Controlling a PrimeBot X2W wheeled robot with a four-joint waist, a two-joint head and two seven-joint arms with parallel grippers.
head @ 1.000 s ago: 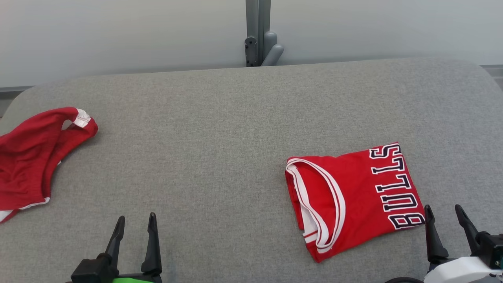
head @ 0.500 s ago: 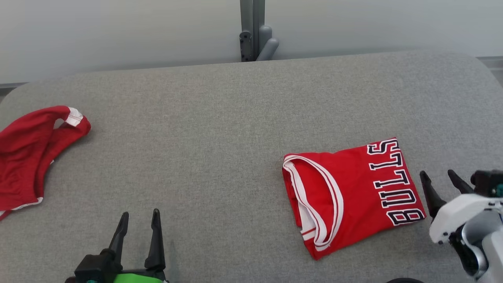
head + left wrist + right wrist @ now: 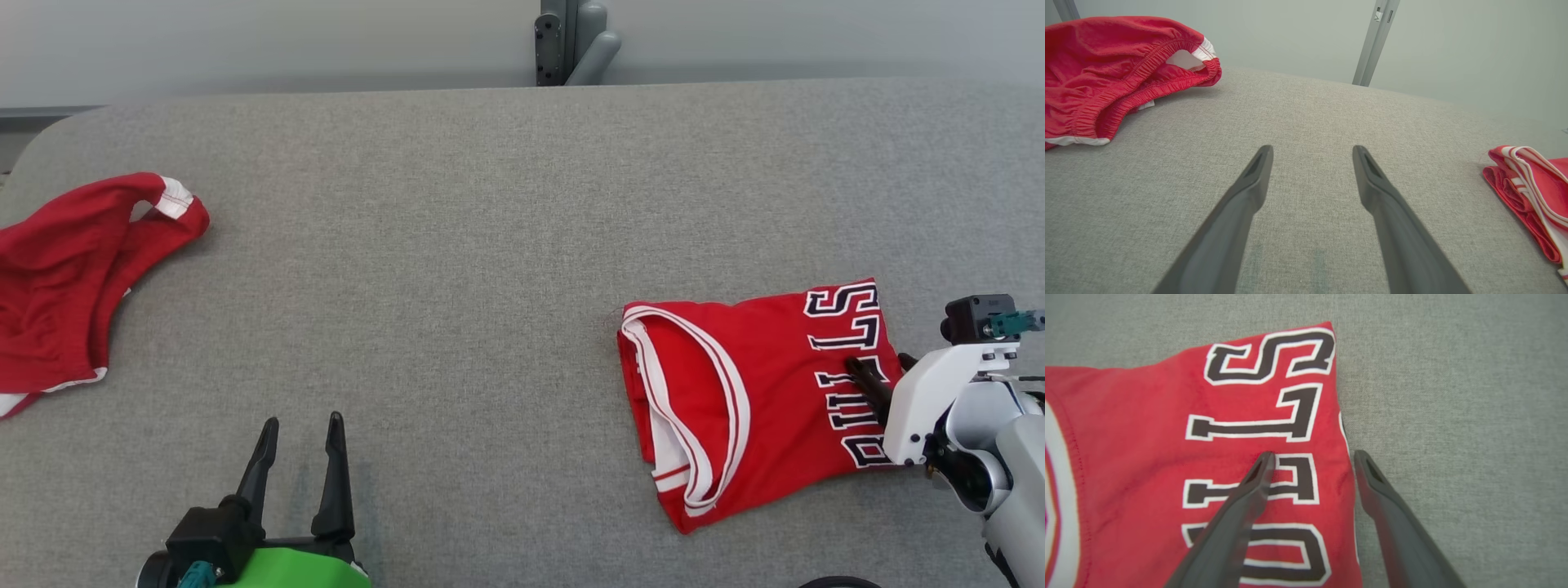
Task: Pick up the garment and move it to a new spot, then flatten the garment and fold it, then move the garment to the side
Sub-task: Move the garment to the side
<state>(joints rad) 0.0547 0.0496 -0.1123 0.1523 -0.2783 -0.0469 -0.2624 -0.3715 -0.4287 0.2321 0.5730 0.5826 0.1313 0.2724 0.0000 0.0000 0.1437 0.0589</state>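
The garment, a folded red jersey (image 3: 735,408) with dark "BULLS" lettering and white trim, lies flat at the right of the grey padded table (image 3: 449,245). My right gripper (image 3: 880,363) is open and straddles its lettered right edge. In the right wrist view, one finger lies over the jersey (image 3: 1167,437) and the other over bare table, with the gripper (image 3: 1312,455) holding nothing. My left gripper (image 3: 302,420) stands open over bare table at the lower left. The left wrist view shows it (image 3: 1312,148) open too, with the jersey's trimmed edge (image 3: 1535,192) at far right.
Crumpled red shorts (image 3: 65,278) with a white-trimmed waistband lie at the table's left edge, also seen as the shorts (image 3: 1106,69) in the left wrist view. A grey post (image 3: 571,41) stands behind the table's far edge. Bare grey surface spans the middle.
The head camera has shifted. My right gripper has moved down and inward from beside the jersey to over its lettered right edge. The left gripper stays open in place.
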